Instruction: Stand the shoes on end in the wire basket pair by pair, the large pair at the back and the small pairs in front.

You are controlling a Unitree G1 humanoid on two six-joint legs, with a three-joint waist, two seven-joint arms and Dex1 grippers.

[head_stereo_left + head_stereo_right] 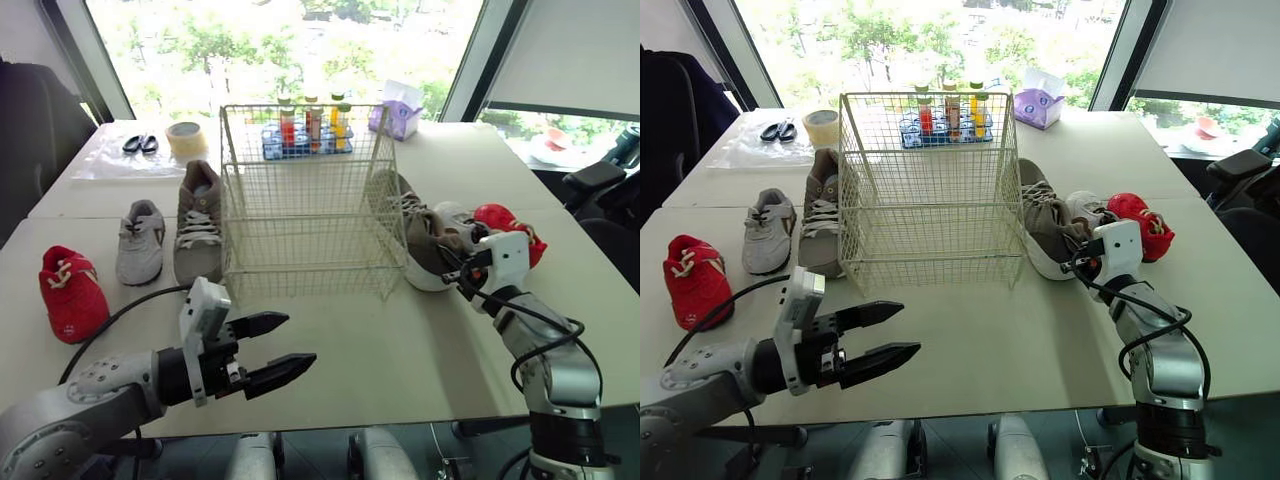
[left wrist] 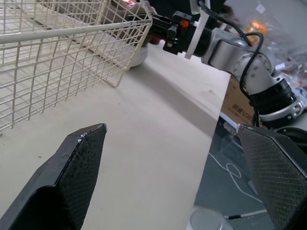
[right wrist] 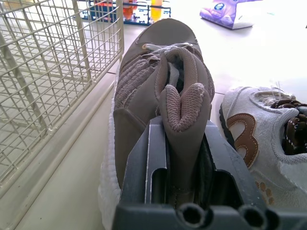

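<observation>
The empty wire basket (image 1: 300, 108) stands mid-table. To its left lie a large taupe shoe (image 1: 198, 222), a small grey shoe (image 1: 140, 240) and a small red shoe (image 1: 72, 290). On its right lie the other large taupe shoe (image 1: 415, 235), a small grey shoe with brown trim (image 3: 249, 129) and a red shoe (image 1: 510, 225). My right gripper (image 3: 184, 139) is shut on the heel collar of the right taupe shoe, which rests on the table beside the basket. In front of the basket, my left gripper (image 1: 300, 340) hovers open over the table's front edge, holding nothing.
Behind the basket stand a blue rack of bottles (image 1: 305, 130), a purple tissue box (image 1: 397, 115), a tape roll (image 1: 186, 138) and scissors (image 1: 140, 144) on a plastic sheet. Dark chairs (image 1: 600, 180) flank the table on the right.
</observation>
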